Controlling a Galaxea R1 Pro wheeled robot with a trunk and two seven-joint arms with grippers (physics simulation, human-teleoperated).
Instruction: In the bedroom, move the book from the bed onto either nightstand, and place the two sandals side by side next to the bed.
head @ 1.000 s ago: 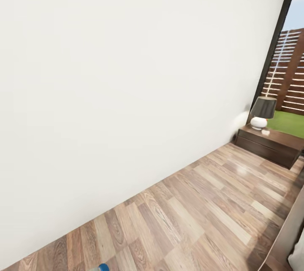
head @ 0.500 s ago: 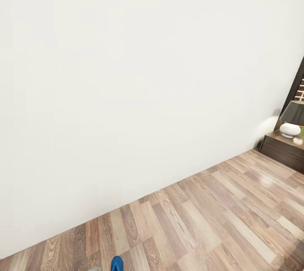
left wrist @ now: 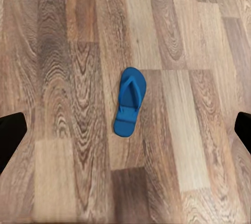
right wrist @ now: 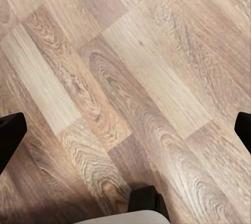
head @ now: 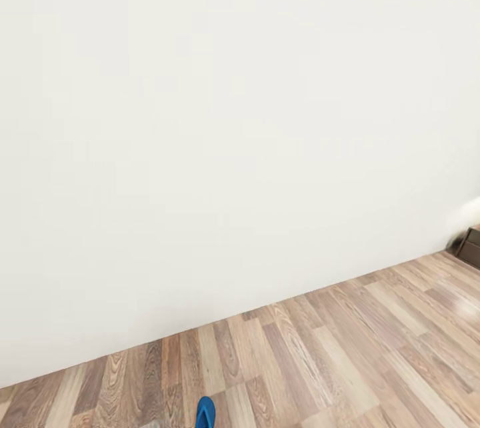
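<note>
**Right wrist: plank floor under spread fingers**

We are looking straight down on the wood-plank floor (right wrist: 141, 77). The boards are running diagonally across the frame, light tan ones lying beside darker brown ones with heavy swirling grain. The right gripper (right wrist: 125, 130) is standing wide apart, and we are seeing one dark fingertip (right wrist: 9, 132) at one edge of the frame and its partner at the opposite edge, with bare boards between them. A small dark block (right wrist: 144, 199) is showing at the frame's edge, sitting against a pale grey-white curved surface (right wrist: 120, 217); we cannot tell what either belongs to.
</note>
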